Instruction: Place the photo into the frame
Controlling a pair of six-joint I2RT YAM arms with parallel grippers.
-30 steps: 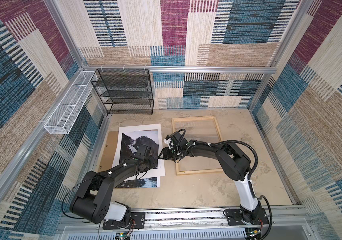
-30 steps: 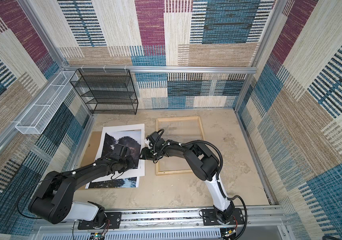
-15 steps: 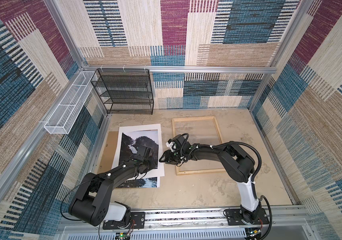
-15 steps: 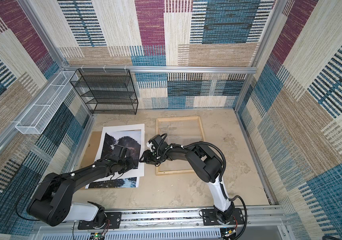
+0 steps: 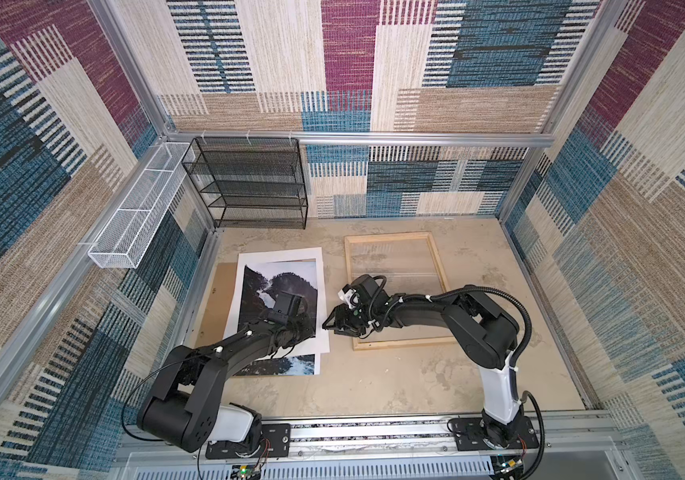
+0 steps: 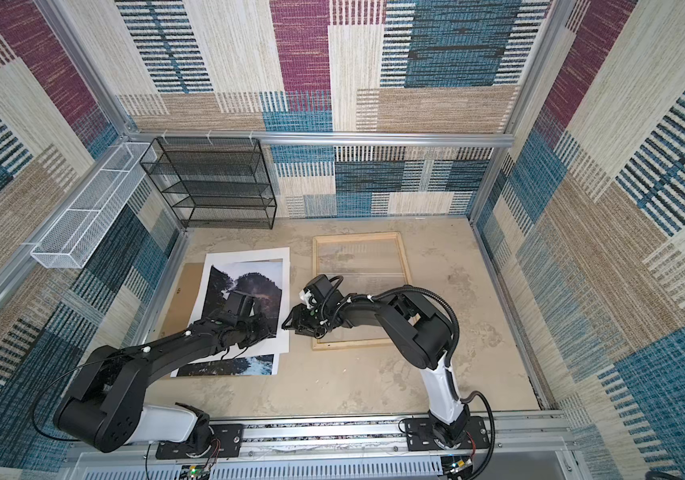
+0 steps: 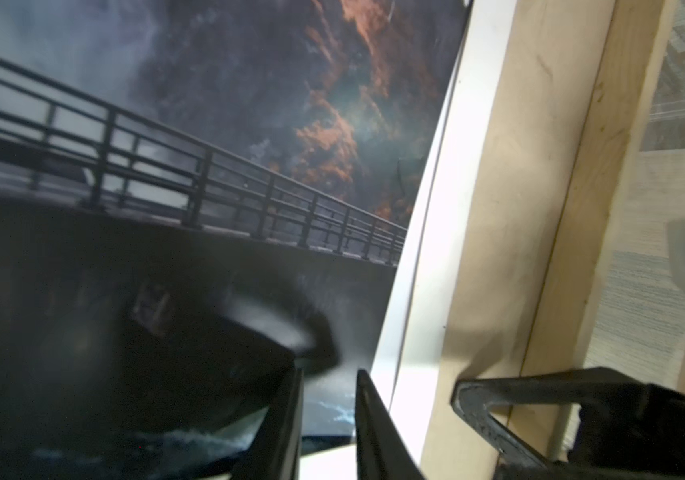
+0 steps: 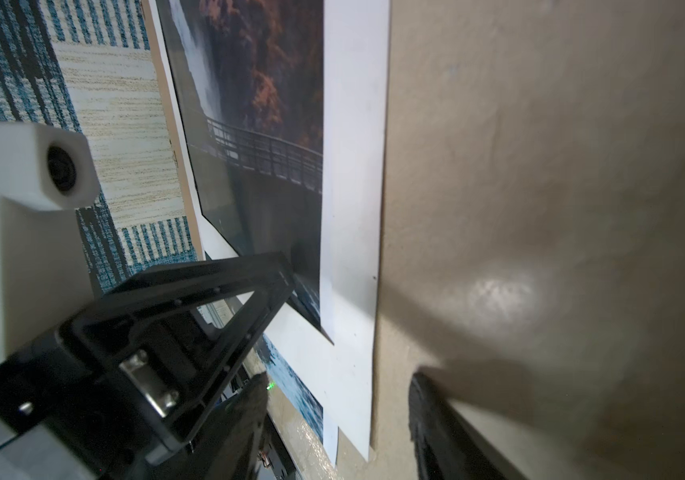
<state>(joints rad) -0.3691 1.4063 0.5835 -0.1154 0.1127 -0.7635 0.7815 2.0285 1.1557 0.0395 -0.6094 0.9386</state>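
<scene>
The photo [image 5: 286,286] lies face up at the left, under a white mat [image 5: 278,254] and over a brown backing board [image 5: 218,299]. Its blue-water end [image 5: 290,365] sticks out past the mat's near side. The pale wood frame [image 5: 437,266] with its clear pane lies flat to the right. My left gripper [image 5: 309,328] sits low on the photo at the mat's inner right edge. In the left wrist view its fingers [image 7: 328,374] stand a narrow gap apart with print and some white mat showing between. My right gripper [image 5: 326,326] is open beside the mat's right edge, its fingers [image 8: 340,390] straddling mat corner and table.
A black wire shelf [image 5: 249,183] stands against the back wall and a white wire basket [image 5: 137,216] hangs on the left wall. Patterned walls close in three sides. The arms' base rail [image 5: 374,432] runs along the front.
The right gripper has slid toward the front, from over the frame's left bar to the mat's right edge. The left gripper's jaws have narrowed; its arm has stayed put.
</scene>
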